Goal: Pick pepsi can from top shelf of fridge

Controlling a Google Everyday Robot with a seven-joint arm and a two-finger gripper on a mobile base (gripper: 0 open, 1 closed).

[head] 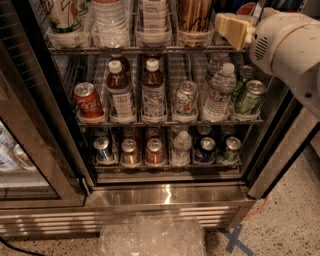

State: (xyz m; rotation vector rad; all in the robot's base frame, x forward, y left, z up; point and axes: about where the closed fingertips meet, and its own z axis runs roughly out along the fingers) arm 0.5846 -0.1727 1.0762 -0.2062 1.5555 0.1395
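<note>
The fridge [165, 196] stands open with its wire racks of drinks in view. The top shelf [125, 50] runs along the upper edge and carries bottles and cans in clear trays. My gripper [232, 29], cream-coloured on a white arm, is at the right end of that shelf, at rail height. A small red and blue round shape [247, 8] shows just behind the gripper. I cannot tell whether it is the pepsi can. No pepsi can shows plainly on the top shelf.
A red Coca-Cola can [88, 102], bottles and green cans [248, 97] fill the middle rack. The lowest rack holds several cans, including a dark blue one [205, 149]. The glass door [30, 150] at left is shut. A clear plastic bag [150, 237] lies on the floor.
</note>
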